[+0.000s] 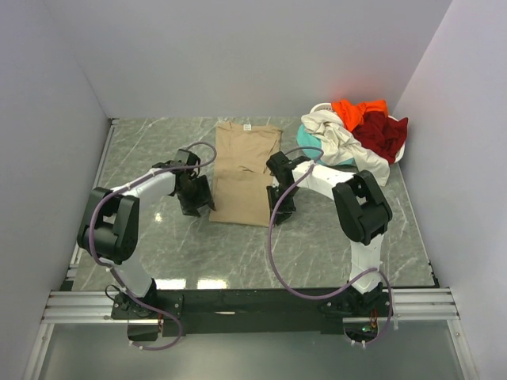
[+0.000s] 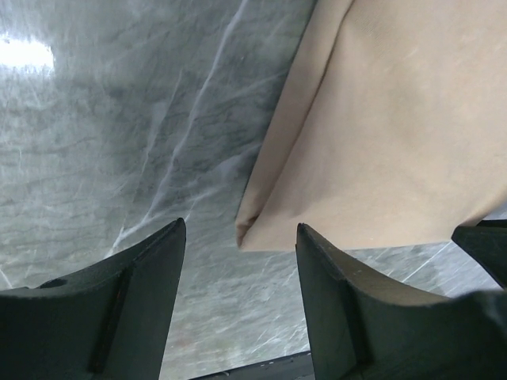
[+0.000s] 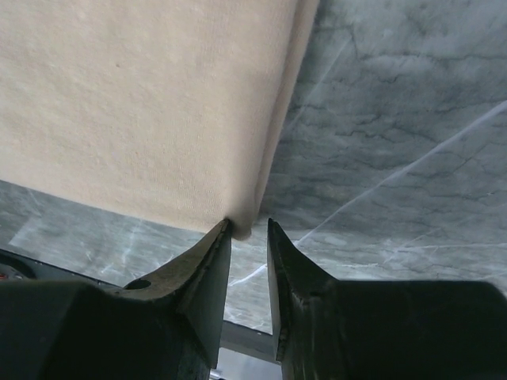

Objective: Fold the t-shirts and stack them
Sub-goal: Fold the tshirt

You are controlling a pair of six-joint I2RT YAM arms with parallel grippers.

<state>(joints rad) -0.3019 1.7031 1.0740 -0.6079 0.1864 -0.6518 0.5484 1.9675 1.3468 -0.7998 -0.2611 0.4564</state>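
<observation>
A tan t-shirt (image 1: pixel 245 170) lies flat in the middle of the marble table (image 1: pixel 158 142), folded into a long strip with its collar at the far end. My left gripper (image 1: pixel 196 204) stands open at the strip's near left corner; in the left wrist view the tan corner (image 2: pixel 261 226) lies just ahead of the open left gripper (image 2: pixel 241 224), touching neither finger. My right gripper (image 1: pixel 282 210) is at the near right corner. Its jaws are narrow but still open, right gripper (image 3: pixel 248 222), with the cloth corner (image 3: pixel 244 226) against the left fingertip (image 3: pixel 222 233).
At the back right lies a heap of t-shirts: cream-white (image 1: pixel 342 141), bright orange (image 1: pixel 356 109), dark red (image 1: pixel 384 131) and a bit of teal (image 1: pixel 304 131), partly in a white basket (image 1: pixel 402 150). Grey walls close off three sides.
</observation>
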